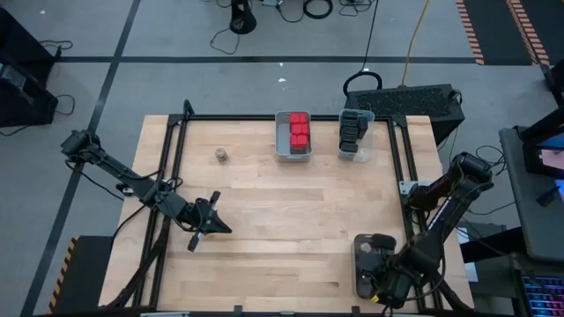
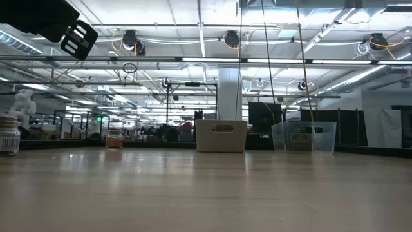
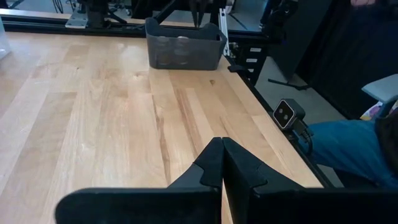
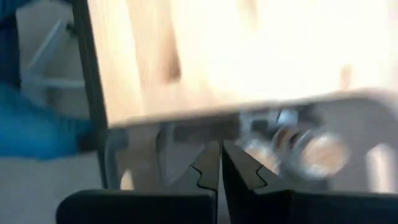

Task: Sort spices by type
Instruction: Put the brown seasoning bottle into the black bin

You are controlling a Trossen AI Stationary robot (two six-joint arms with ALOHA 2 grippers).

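Note:
A grey bin (image 1: 282,145) at the table's far edge holds red-capped spices (image 1: 299,134). The clear bin (image 1: 354,154) beside it holds dark black ones (image 1: 352,130). One round tan-topped jar (image 1: 221,155) stands alone on the table's far left part, also the jar (image 2: 114,138) in the low view. A dark bin (image 3: 185,46) at the near right corner holds more round jars (image 3: 176,45). My left gripper (image 3: 222,149) is shut and empty, raised over the table's near left part. My right gripper (image 4: 221,155) is shut and empty over the dark bin (image 1: 360,249).
Black frame rails (image 1: 264,117) run along the table's edges. A person's blue-clad leg (image 3: 348,146) is just off the table's near side. Bare wood (image 1: 291,207) lies between the two arms.

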